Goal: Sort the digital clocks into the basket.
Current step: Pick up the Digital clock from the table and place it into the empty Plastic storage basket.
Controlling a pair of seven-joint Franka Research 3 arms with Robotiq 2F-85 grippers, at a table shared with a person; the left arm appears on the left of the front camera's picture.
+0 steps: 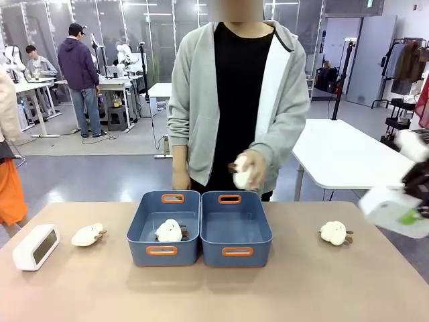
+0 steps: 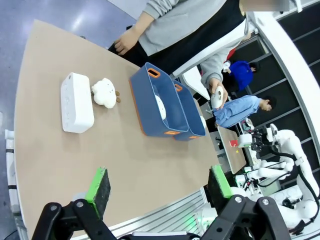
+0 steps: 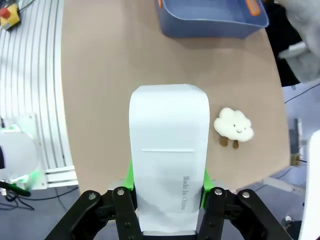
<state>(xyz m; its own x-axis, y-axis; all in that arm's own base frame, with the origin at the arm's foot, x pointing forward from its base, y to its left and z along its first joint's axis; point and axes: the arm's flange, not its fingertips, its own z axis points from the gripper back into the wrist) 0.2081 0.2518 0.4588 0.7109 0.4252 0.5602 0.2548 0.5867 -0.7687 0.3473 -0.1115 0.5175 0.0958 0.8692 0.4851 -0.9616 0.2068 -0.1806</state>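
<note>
This is an open-plan lab workroom. White rectangular worktables point(image 1: 348, 157) stand on a grey polished floor point(image 1: 100, 168), with tall glass partition walls point(image 1: 114, 27) behind. People point(image 1: 79, 74) stand by equipment-laden benches point(image 1: 117, 84), and cables point(image 1: 94, 139) trail across the floor.

Bare table point(image 1: 295, 285) from right edge to right basket point(image 1: 258, 257), save one plush toy point(image 1: 334, 232) midway; above that basket's far rim, a person's hand point(image 1: 253, 166) gripping another plush point(image 1: 241, 180).

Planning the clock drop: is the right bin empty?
Empty: the right bin shows a bare floor; a plush lies in the left bin.
</note>
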